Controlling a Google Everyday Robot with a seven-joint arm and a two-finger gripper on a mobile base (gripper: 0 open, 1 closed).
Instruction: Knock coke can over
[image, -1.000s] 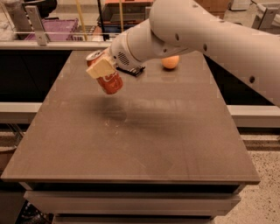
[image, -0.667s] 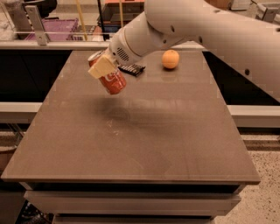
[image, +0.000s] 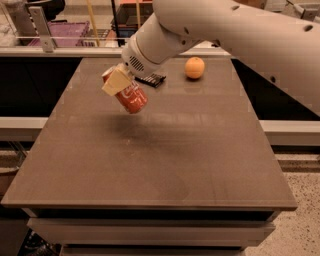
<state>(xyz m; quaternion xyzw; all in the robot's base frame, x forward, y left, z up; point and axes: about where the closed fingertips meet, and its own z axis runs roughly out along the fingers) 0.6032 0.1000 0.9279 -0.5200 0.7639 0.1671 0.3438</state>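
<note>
Gripper (image: 119, 85): clamped on the coke can (image: 132, 96). 1 cream finger pad (image: 115, 83) lies flat across the near side of the can. The 2nd finger is hidden behind the can, so the grip is judged from the can hanging in the air with no other support.

Can: held in the jaws, tilted, silver top toward the upper left and base pointing down and to the right. It is off the table (image: 150, 170). A soft shadow lies on the tabletop directly below the gripper, apart from the can, so the can is probably not touching the surface, though the gap is hard to judge from this angle.

Change over the last 1.0 s: small. The gripper and can have drifted a little to the right and slightly lower, with the can tilted further over. The forearm has swung clear of the orange (image: 194, 67), which was partly covered and now shows whole.

Outward from the gripper: the black ribbed packet (image: 150, 79) lies just behind and to the right, near the wrist. The orange sits farther right, well apart from the can. Neither has shifted.

Meaning for the task: the can is already leaning in the grip and is not yet lying on the table. My judgement is that the step in hand is carrying it down. What remains is to lower it, release it on its side and withdraw. Risk: a released can could roll toward the packet.
</note>
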